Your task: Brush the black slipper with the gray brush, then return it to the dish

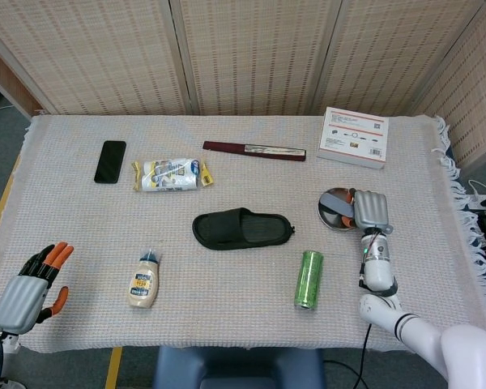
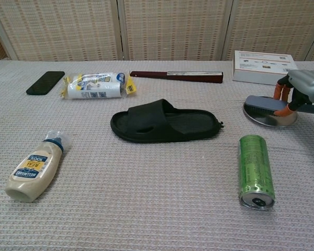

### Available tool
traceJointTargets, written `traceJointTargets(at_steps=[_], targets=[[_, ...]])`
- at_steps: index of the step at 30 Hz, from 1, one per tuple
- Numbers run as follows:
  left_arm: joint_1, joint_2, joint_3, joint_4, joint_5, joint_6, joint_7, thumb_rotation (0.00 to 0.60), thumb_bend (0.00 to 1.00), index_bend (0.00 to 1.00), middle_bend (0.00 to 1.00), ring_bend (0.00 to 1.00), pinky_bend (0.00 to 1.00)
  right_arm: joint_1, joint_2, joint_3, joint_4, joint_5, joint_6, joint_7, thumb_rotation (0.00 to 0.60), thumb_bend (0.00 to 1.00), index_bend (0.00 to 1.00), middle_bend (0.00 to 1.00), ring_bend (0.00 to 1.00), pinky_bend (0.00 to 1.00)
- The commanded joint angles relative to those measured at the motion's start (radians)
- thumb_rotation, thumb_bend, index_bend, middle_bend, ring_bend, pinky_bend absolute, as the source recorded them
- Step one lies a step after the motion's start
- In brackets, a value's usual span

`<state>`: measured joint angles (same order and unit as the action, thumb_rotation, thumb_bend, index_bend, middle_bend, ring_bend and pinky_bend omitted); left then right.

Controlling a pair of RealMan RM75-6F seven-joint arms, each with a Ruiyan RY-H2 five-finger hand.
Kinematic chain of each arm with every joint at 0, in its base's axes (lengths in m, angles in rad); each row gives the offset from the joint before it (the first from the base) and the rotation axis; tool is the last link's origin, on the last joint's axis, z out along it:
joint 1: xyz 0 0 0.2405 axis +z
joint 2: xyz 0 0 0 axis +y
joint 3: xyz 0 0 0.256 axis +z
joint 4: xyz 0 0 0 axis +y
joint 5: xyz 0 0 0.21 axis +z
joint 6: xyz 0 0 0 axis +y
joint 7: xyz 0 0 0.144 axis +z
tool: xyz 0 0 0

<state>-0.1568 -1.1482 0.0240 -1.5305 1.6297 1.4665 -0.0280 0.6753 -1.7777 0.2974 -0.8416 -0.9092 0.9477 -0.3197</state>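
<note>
The black slipper (image 1: 243, 228) (image 2: 165, 123) lies flat mid-table, toe to the left. To its right sits the round metal dish (image 1: 327, 219) (image 2: 273, 120). The gray brush (image 1: 338, 199) (image 2: 262, 104) is just above the dish, tilted. My right hand (image 1: 371, 212) (image 2: 302, 92) pinches the brush's middle between thumb and fingers. My left hand (image 1: 28, 284) hovers at the table's front left edge with its fingers spread and nothing in it. The chest view does not show it.
A green can (image 1: 309, 279) (image 2: 255, 170) lies in front of the dish. A mayonnaise bottle (image 1: 144, 279) (image 2: 34, 170) lies front left. Along the back are a phone (image 1: 110, 161), a snack packet (image 1: 170, 174), a dark red stick (image 1: 253, 151) and a white box (image 1: 355, 148).
</note>
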Motion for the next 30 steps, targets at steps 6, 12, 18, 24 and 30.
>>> traceJointTargets(at_steps=[6, 12, 18, 24, 30], targets=[[0.0, 0.0, 0.0, 0.0, -0.003, -0.002, 0.0, 0.6, 0.54, 0.0, 0.0, 0.0, 0.14, -0.006, 0.023, 0.011, -0.02, -0.062, -0.025, 0.13, 0.6, 0.52, 0.89, 0.56, 0.5, 0.86], [0.0, -0.002, -0.002, 0.002, -0.006, -0.003, 0.004, 0.6, 0.54, 0.0, 0.0, 0.0, 0.14, -0.006, 0.104, -0.005, -0.08, -0.171, -0.069, 0.293, 0.6, 0.53, 0.89, 0.56, 0.5, 0.86], [-0.002, -0.006, -0.004, 0.002, -0.012, -0.009, 0.011, 0.6, 0.54, 0.0, 0.0, 0.0, 0.14, 0.026, 0.256, -0.094, -0.216, -0.392, -0.161, 0.485, 0.6, 0.52, 0.89, 0.56, 0.5, 0.86], [-0.004, -0.009, -0.006, 0.0, -0.015, -0.013, 0.02, 0.6, 0.54, 0.0, 0.0, 0.0, 0.14, 0.077, 0.339, -0.165, -0.33, -0.57, -0.157, 0.531, 0.6, 0.53, 0.89, 0.56, 0.5, 0.86], [-0.002, -0.007, -0.002, -0.004, -0.003, -0.006, 0.019, 0.6, 0.54, 0.0, 0.0, 0.0, 0.14, 0.12, 0.331, -0.171, -0.373, -0.577, -0.178, 0.403, 0.6, 0.53, 0.89, 0.56, 0.5, 0.86]])
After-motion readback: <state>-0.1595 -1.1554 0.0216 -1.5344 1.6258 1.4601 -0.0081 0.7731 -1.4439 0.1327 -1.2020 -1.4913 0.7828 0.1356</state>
